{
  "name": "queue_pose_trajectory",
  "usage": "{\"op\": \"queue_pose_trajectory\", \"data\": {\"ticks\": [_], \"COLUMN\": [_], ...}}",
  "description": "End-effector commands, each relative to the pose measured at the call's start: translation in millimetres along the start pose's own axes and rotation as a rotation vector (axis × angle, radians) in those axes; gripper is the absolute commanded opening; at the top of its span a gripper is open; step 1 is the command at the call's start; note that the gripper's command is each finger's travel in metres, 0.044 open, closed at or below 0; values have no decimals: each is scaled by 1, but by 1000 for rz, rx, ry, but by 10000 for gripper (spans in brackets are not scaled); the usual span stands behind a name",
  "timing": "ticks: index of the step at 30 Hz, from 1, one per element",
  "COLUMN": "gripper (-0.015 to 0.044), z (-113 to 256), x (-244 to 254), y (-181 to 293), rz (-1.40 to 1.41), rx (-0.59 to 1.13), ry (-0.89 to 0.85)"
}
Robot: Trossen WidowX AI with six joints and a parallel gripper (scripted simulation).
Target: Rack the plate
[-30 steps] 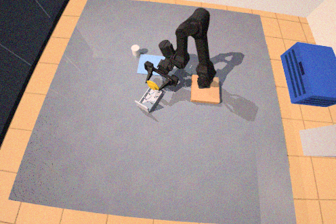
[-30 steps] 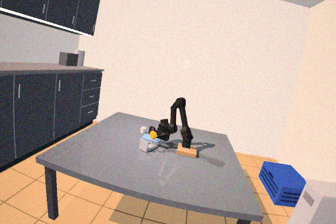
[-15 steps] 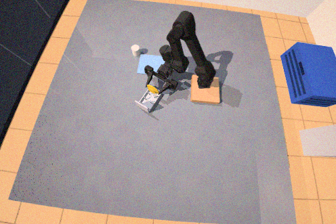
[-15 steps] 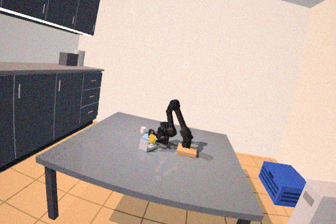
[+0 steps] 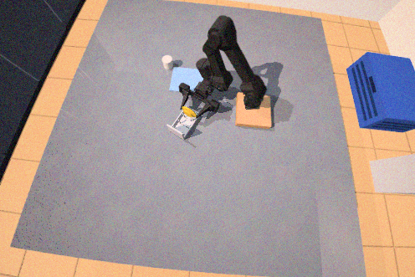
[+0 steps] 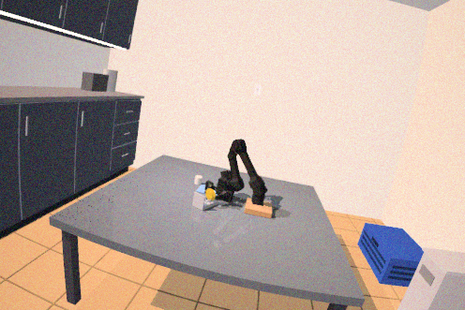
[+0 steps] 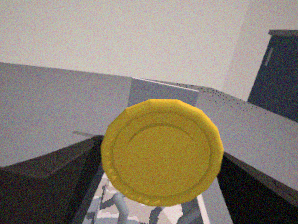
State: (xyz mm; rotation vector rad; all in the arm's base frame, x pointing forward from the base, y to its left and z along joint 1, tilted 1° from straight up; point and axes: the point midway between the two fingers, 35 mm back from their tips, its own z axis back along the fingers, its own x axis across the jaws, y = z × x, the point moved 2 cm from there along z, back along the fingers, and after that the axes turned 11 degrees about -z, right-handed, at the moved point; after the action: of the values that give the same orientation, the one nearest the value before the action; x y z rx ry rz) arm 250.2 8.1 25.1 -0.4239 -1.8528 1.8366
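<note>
A round yellow plate (image 5: 189, 111) (image 6: 210, 194) (image 7: 161, 157) is held between the two black fingers, gripped at opposite edges, its face towards the wrist camera and tilted. My gripper (image 5: 190, 112) (image 7: 160, 150) is shut on the plate. The pale grey dish rack (image 5: 176, 131) (image 6: 199, 199) stands on the table under and just beyond the plate; in the wrist view its floor and rails show below the plate and its end panel (image 7: 165, 93) above it. The plate is over the rack's near part; whether its lower edge touches the rails is hidden.
A light blue mat (image 5: 184, 79) lies behind the gripper, with a small white cylinder (image 5: 167, 62) (image 6: 198, 180) beside it. The arm's base stands on an orange-brown block (image 5: 254, 118) (image 6: 259, 210) to the right of the rack.
</note>
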Motion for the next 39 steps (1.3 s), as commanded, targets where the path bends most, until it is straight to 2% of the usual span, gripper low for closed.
{"op": "queue_pose_trajectory", "data": {"ticks": [1, 2, 17, 27, 39], "gripper": [0, 0, 394, 400, 400], "z": [0, 0, 0, 0, 3], "x": [0, 0, 0, -1, 4], "y": [0, 0, 0, -6, -110], "rz": [-4, -4, 0, -3, -57], "rx": [0, 0, 0, -2, -33], "ry": [0, 0, 0, 1, 6]}}
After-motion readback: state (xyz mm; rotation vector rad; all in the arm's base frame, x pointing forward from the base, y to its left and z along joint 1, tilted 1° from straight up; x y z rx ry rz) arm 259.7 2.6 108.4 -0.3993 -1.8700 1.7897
